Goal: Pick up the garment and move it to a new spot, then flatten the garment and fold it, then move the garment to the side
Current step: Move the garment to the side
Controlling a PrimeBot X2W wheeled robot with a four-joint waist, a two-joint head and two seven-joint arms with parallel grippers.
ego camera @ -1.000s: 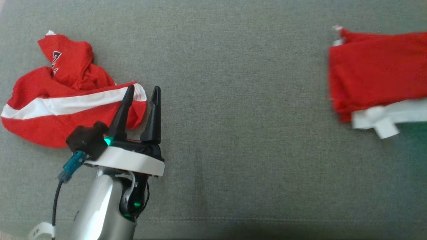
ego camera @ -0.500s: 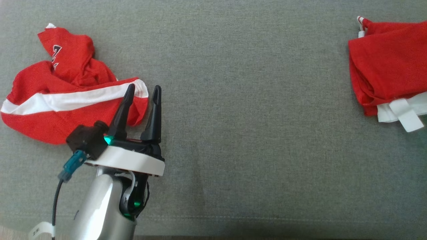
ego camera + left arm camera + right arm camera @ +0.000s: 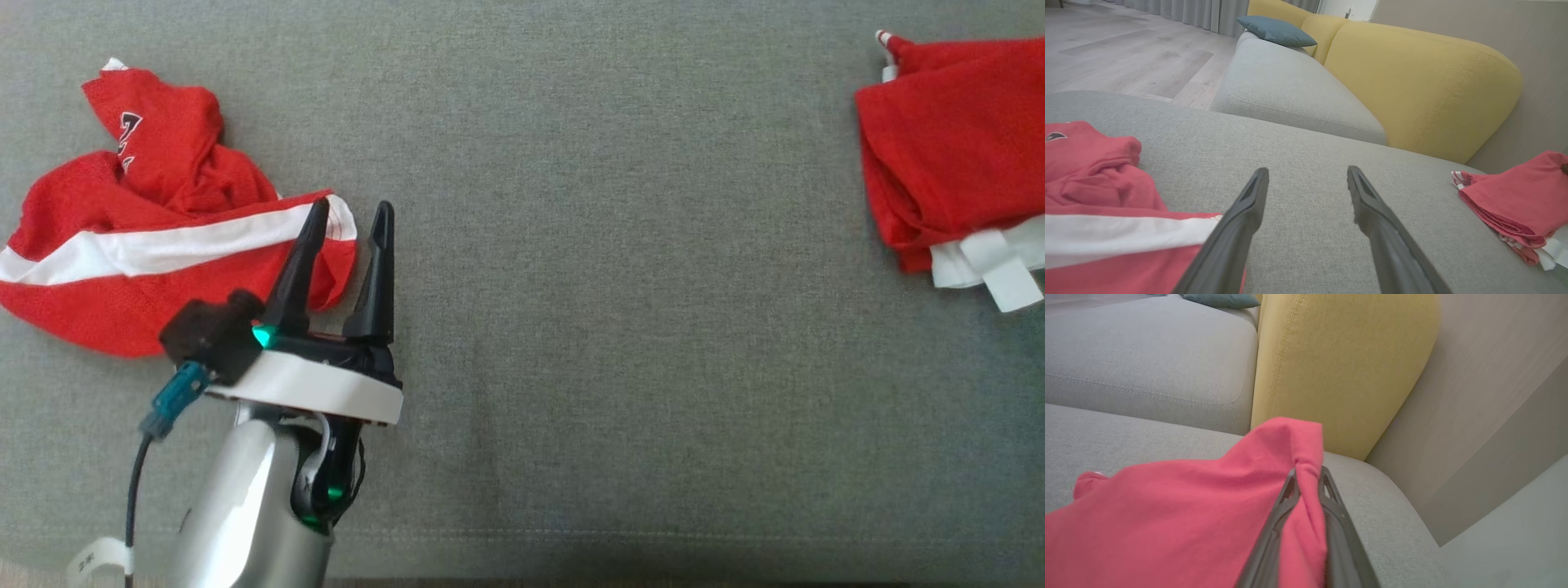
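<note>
While the right gripper [image 3: 1308, 471] pinches the folded garment [image 3: 1167, 506] at its edge, the left gripper [image 3: 350, 208] gapes by the crumpled shirt [image 3: 163, 163].

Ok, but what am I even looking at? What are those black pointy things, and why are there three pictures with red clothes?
All three pictures come from cameras on one robot with two arms. The top-down picture is from its head, looking down at a grey sofa seat. The black two-fingered thing there is its left pincer. It is open and holding nothing, at the edge of a crumpled red garment with a white stripe. The other two pictures come from small cameras on the wrists, looking along each pincer's fingers. In the right wrist picture, the right pincer is shut on a folded red garment, which sits at the right end of the seat. The yellow part is the sofa's back.
</note>
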